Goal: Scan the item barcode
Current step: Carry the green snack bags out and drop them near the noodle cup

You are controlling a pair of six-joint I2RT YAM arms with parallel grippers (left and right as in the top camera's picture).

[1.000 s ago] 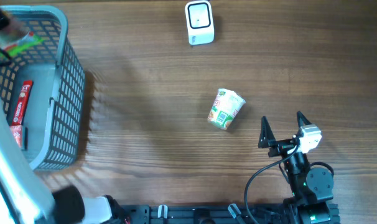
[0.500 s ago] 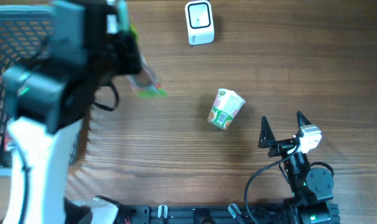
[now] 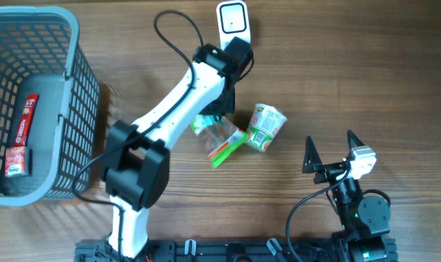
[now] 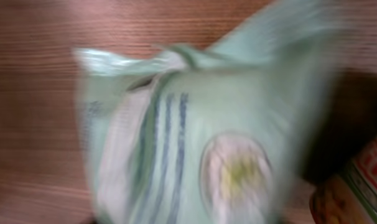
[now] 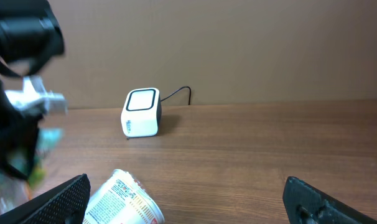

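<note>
Left arm (image 3: 183,96) reaches across, left tool (image 3: 216,113) over the packet (image 3: 222,140) — grip unreadable; right tool (image 3: 330,150) spread.

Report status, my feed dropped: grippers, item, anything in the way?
Left gripper over green snack bag, jaws hidden, grip unclear. Right gripper open, empty. Noodle cup crowds the bag; scanner farther up table.

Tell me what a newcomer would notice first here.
The left arm stretches diagonally across the table's middle, a green snack bag by its wrist beside a tipped noodle cup. A white scanner sits at the far edge, and a grey basket stands at left.
</note>
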